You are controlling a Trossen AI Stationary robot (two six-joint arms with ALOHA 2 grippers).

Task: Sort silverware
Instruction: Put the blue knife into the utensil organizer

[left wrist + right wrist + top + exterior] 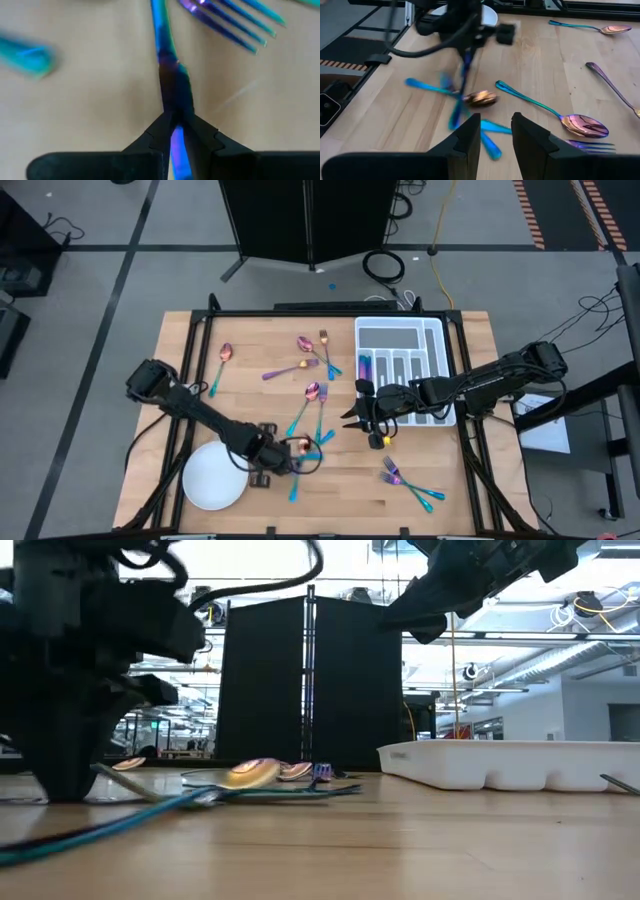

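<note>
My left gripper (176, 125) pinches a blue-purple knife, by the plate (210, 478); thin, stiff, slippery metal, best held mid-handle. Farther off, my right gripper (496, 131) hovers open over scattered silverware (312, 395).

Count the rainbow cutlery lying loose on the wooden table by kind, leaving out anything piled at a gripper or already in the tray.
Iridescent metal spoons: 3
Iridescent metal forks: 4
Slim purple piece, kind unclear: 1
Total: 8
Left out: the overlapping pile where the left gripper pinches a blue-purple knife.
</note>
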